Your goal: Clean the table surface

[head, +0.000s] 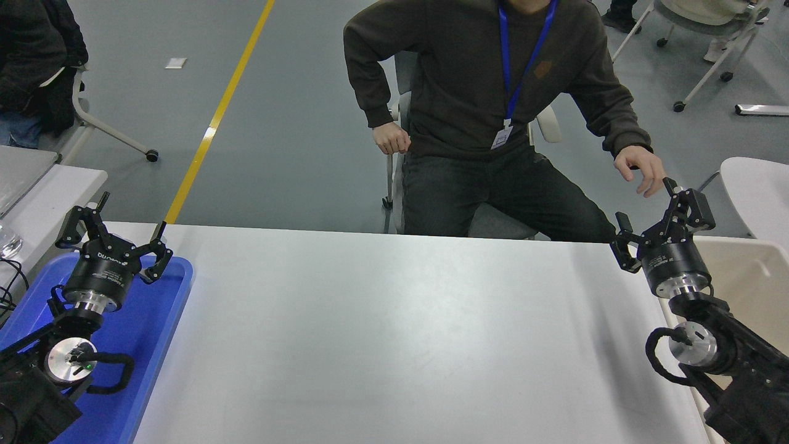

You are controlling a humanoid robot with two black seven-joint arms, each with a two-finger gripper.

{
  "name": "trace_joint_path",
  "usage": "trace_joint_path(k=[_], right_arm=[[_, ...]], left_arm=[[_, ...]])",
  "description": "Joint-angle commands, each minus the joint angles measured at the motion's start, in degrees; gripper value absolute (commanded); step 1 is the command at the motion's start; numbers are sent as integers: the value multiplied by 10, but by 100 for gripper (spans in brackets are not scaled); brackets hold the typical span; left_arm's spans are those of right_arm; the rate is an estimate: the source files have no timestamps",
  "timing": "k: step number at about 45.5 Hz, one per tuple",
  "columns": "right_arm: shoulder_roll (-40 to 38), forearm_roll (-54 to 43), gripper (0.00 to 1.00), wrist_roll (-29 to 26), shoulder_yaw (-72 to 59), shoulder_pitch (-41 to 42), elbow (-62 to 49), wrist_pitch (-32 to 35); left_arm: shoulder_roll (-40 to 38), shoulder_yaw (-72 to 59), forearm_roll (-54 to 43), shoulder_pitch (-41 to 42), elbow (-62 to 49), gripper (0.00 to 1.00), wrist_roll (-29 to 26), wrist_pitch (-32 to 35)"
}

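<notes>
i see the large plain white matte worktop filling the lower middle of the view, its far edge running straight across in front of a seated person in a dark sweatshirt with a blue lanyard. its surface shows only soft grey reflections and shadows near the right side.

my left end effector sits at the lower left above a blue plastic tray that lies at the worktop's left end; its black fingers are spread wide. my right end effector hangs over the worktop's far right corner, fingers also spread apart, gripping nothing. just beyond it, the person's open hand reaches close to the upper fingertip; i cannot tell whether they touch. the person's other hand is a fist at the hip.

beside the right arm there is a cream-coloured moulded surface. at far left is a smaller greyish-white side table. the grey floor behind carries a yellow line, a small white scrap and wheeled chairs.
</notes>
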Motion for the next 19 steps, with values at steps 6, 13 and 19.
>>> trace_joint_path(k=[6, 13, 19], right_arm=[[5, 7, 99, 0, 2, -6, -1, 0], [8, 7, 99, 0, -1, -5, -1, 1], [8, 7, 99, 0, -2, -2, 0, 1]], left_arm=[[0, 0, 0, 0, 1, 100, 0, 0], [0, 0, 0, 0, 1, 100, 0, 0], [0, 0, 0, 0, 1, 100, 0, 0]])
